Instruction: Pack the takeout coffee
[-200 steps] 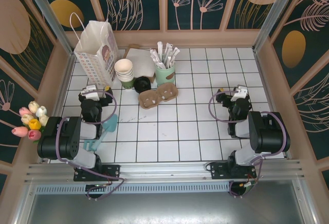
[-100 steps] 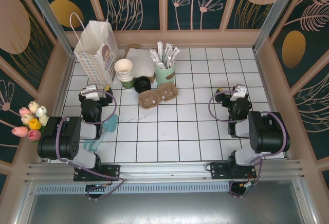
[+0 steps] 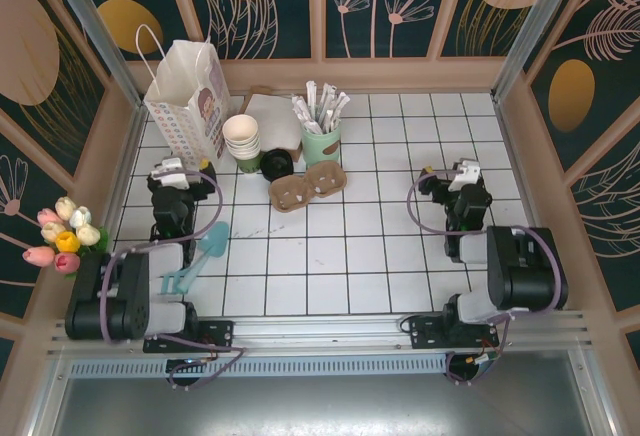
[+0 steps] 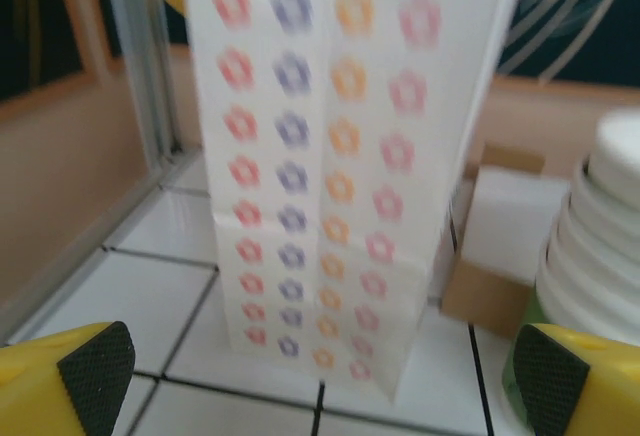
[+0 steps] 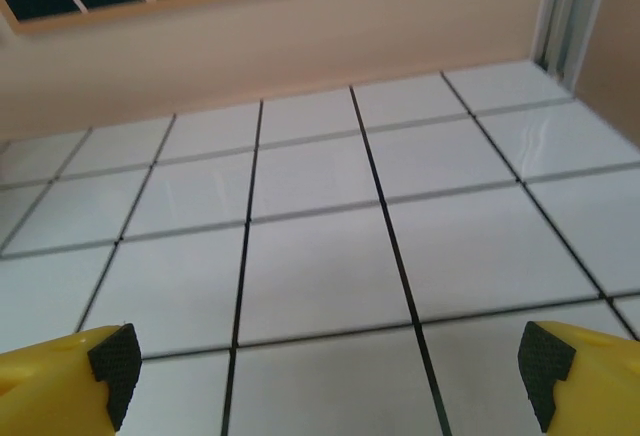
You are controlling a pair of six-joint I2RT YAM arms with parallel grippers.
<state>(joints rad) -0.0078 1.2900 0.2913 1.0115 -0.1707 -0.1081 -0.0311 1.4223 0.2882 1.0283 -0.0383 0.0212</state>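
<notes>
Arms have both risen slightly; left end effector (image 3: pixel 171 169) and right end effector (image 3: pixel 464 173) gape wide, empty.

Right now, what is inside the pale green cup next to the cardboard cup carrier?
White wrapped sticks stand in the pale green cup, fanning out above its rim. Their lower ends and the cup's bottom are hidden by its wall.

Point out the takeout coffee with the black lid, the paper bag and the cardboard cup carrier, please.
takeout coffee (image 3: pixel 277 163): top external view, on its black lid.
paper bag (image 3: pixel 190 106): top external view, on its printed side.
cup carrier (image 3: pixel 307 186): top external view, between its two wells.
</notes>
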